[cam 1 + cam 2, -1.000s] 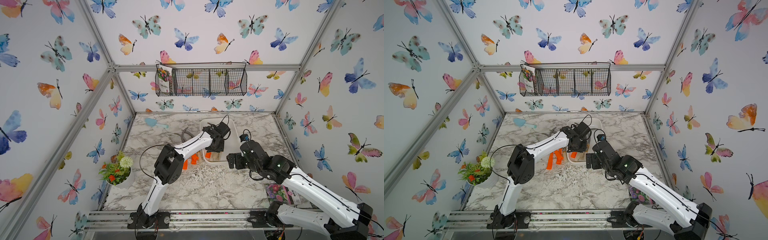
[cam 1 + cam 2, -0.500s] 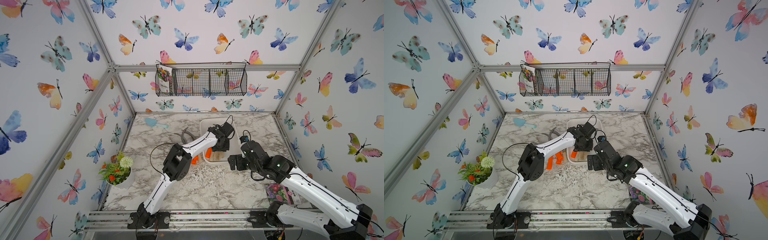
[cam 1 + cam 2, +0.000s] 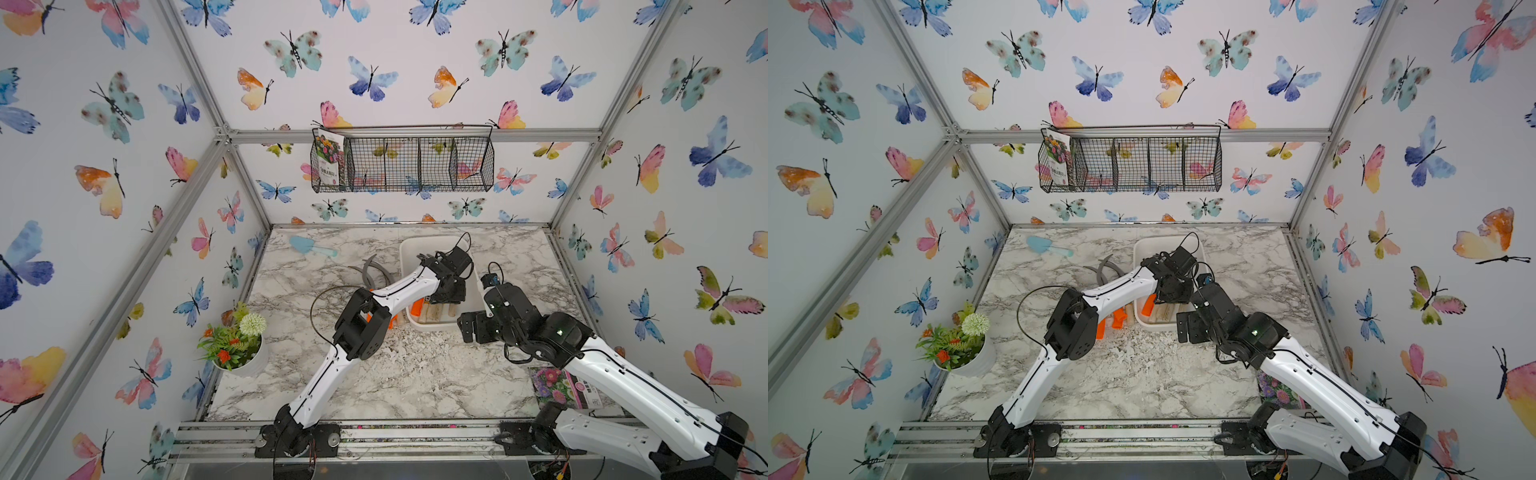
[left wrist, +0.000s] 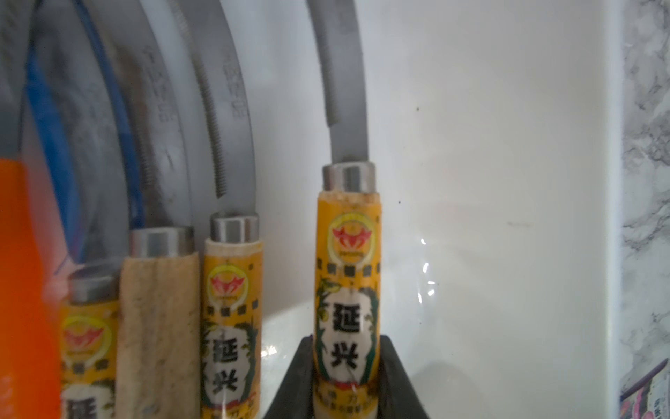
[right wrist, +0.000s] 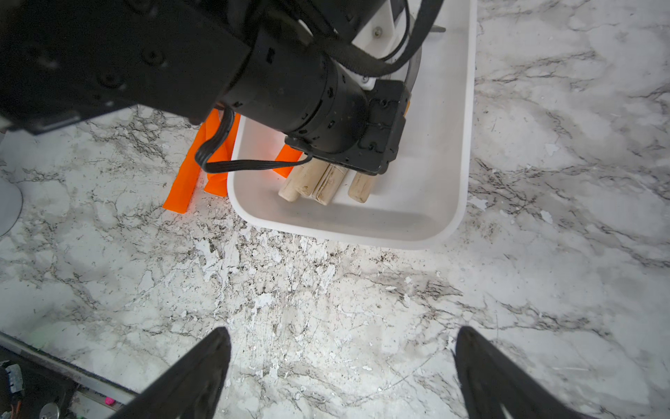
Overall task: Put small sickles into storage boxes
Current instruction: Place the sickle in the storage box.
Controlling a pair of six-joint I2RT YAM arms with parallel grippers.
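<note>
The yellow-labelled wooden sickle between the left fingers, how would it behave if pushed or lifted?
The yellow-labelled wooden-handled sickle likely stays rigid: grey blade, metal ferrule. Its round handle might roll, though the curved blade should stop it. Glossy label: possibly slippery.

The left arm [image 3: 328,386] and right arm [image 3: 636,386] share 1 build: glossy white link shells dotted with small dark screw holes, joined by chunky black cylindrical joints. A thin black cable [image 3: 311,309] loops off the left arm, and a flat ribbed black lead [image 5: 232,165] hangs just behind the left hand [image 4: 346,339]. A green light [image 3: 560,332] glows well behind the right hand [image 5: 340,332]. The fingers [image 5: 203,362] are black tapered wedges.
</note>
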